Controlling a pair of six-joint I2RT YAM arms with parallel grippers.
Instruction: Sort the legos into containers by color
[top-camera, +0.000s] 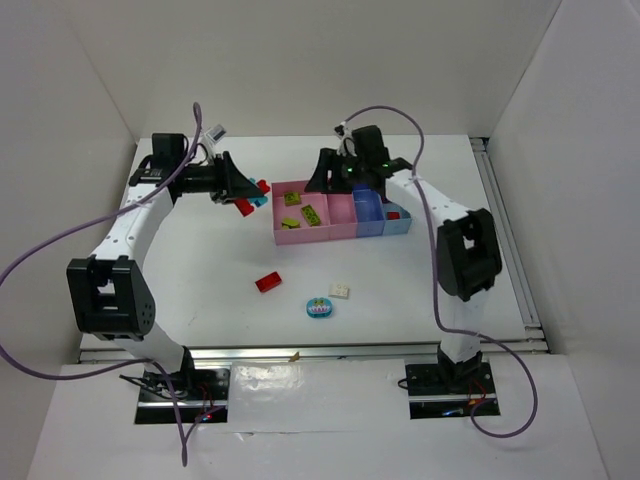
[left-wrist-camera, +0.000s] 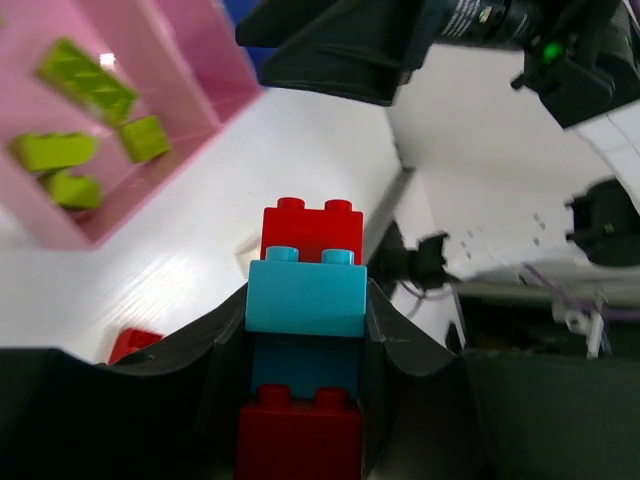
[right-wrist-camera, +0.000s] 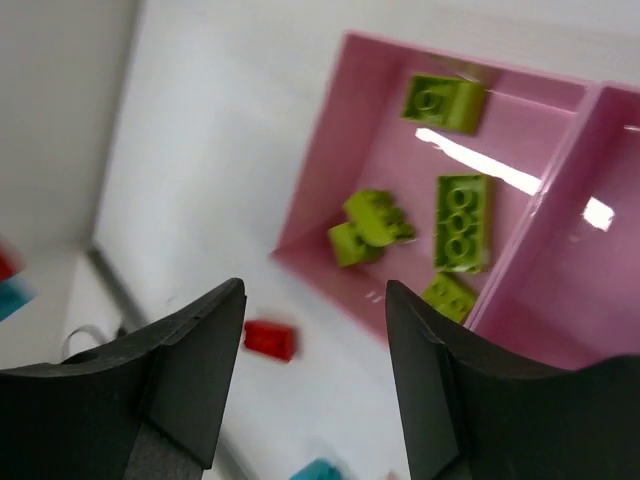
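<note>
Four bins stand in a touching row across the mid-table: the wide pink bin (top-camera: 283, 238), narrow pink bin (top-camera: 342, 215), blue bin (top-camera: 367, 208) and light blue bin (top-camera: 398, 225). The left gripper (top-camera: 243, 198), clamped on a red and teal brick stack (left-wrist-camera: 305, 290), crowds the row's left end. The right gripper (right-wrist-camera: 312, 300), jaws spread, hangs over the wide pink bin's back rim. Yellow-green bricks (top-camera: 312, 213) take up part of that bin's floor. In front of the row the table (top-camera: 200, 270) lies open except for a red brick (top-camera: 268, 282), a cream brick (top-camera: 340, 290) and a teal and pink piece (top-camera: 320, 307). White walls (top-camera: 60, 150) close both sides.
</note>
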